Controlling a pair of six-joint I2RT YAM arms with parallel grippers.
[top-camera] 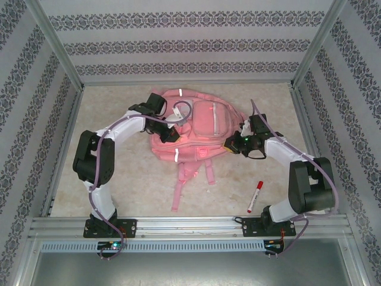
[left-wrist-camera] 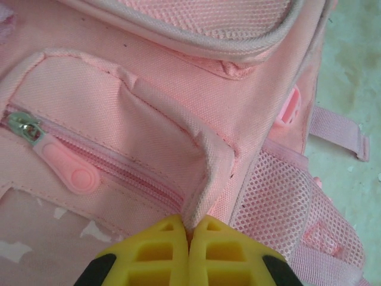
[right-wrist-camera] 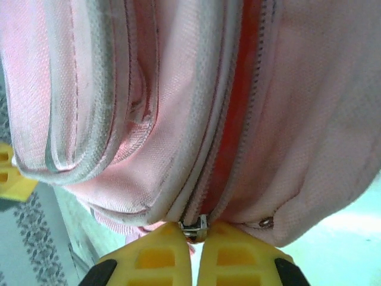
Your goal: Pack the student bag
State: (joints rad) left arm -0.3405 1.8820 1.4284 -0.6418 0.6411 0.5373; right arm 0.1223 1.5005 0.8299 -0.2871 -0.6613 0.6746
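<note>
At mid-table, from above, the pink student bag (top-camera: 196, 128) is laid flat between both arms. From the left wrist, a pocket fold (left-wrist-camera: 205, 173) is pinched by the left gripper (left-wrist-camera: 189, 235) (probably as an anchor). From the right wrist, the zip slider (right-wrist-camera: 194, 226) is clamped by the right gripper (right-wrist-camera: 193, 236), with a reddish gap parted above it.
</note>
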